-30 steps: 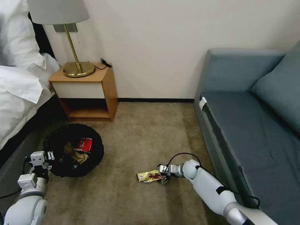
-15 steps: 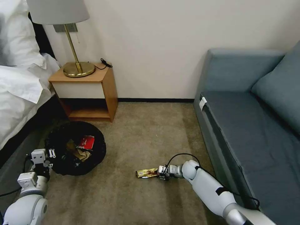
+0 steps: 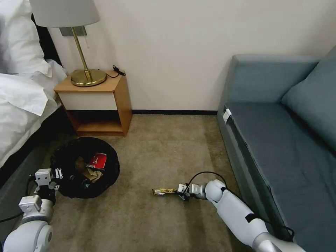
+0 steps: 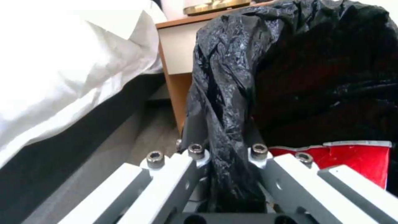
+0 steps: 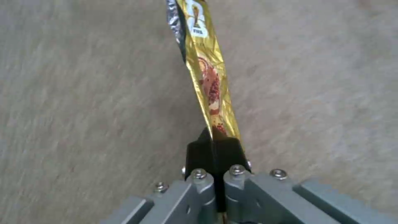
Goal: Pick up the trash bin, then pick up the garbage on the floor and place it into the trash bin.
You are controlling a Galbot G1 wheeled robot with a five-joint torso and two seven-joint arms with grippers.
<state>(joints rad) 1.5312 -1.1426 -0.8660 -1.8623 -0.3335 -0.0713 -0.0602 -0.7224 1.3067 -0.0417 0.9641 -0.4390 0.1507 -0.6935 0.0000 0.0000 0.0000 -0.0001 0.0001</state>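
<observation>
Right pincer: low over the carpet, pinching one end of the gold snack wrapper between pressed-together fingers.
Snack wrapper: standing out from the fingertips toward the trash bin, edge-on.
Left pincer: clamping the black-bag-draped rim of the trash bin, a fold of bag bunching between its fingers.
Trash bin: sitting beside the bed, in front of the nightstand.
Inside the bin: a red-and-white packet and crumpled brown paper are lying.
</observation>
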